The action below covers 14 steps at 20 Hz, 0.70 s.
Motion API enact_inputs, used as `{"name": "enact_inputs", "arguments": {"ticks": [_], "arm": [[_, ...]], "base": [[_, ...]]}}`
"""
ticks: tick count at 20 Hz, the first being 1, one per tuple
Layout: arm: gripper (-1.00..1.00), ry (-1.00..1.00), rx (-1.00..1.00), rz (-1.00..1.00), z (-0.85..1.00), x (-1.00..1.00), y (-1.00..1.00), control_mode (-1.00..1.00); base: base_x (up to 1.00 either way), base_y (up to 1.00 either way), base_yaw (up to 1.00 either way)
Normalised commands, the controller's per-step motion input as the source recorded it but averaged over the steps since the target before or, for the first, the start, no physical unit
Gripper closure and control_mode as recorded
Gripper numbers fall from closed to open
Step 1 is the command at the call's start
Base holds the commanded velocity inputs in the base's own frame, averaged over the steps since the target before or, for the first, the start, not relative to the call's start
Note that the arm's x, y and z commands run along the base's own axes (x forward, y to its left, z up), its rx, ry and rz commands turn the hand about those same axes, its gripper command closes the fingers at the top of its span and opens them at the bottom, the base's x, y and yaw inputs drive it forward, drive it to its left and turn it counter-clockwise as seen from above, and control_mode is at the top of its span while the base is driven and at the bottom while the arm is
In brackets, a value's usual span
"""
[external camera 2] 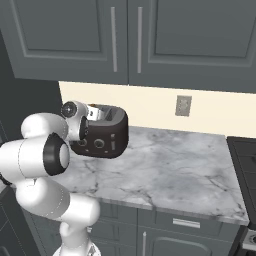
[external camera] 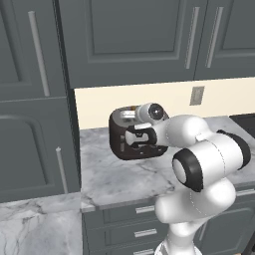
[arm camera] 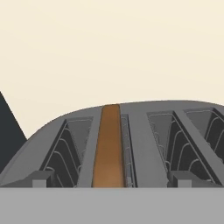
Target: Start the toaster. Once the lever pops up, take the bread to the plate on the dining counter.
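The dark toaster [external camera: 118, 135] stands at the back left of the marble worktop [external camera: 119, 177], against the cream wall. Its front shows two round knobs and a pale lever slot [external camera 2: 113, 145]. In the hand view the golden-brown bread [arm camera: 108, 148] stands upright in the second slot from the left of the silver top [arm camera: 144, 144]. My gripper [arm camera: 111, 179] hovers just above the toaster top, open. Its fingertips [arm camera: 41, 178] stand wide apart on either side of the bread, not touching it. The hand [external camera: 139, 134] covers part of the toaster [external camera 2: 102, 132]. The plate and the dining counter are out of view.
Grey upper cabinets [external camera: 134, 35] hang low over the toaster. A tall grey cabinet [external camera: 35, 124] closes off the left side. A wall outlet [external camera 2: 183, 105] sits on the cream backsplash. Open worktop [external camera 2: 170, 165] stretches to the right, up to a dark stove edge [external camera 2: 245, 165]. Drawers [external camera: 139, 219] lie below.
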Motion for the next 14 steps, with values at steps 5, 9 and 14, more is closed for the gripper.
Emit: {"name": "enact_inputs", "arguments": {"ticks": [5, 9, 14], "arm": [[-1.00, 0.00, 0.00, 0.00, 0.00, 0.00, 0.00, -1.00], [-1.00, 0.00, 0.00, 0.00, 0.00, 0.00, 0.00, -1.00], [-1.00, 0.00, 0.00, 0.00, 0.00, 0.00, 0.00, -1.00]], "base": [[0.00, 0.00, 0.00], [0.00, 0.00, 0.00], [0.00, 0.00, 0.00]]}}
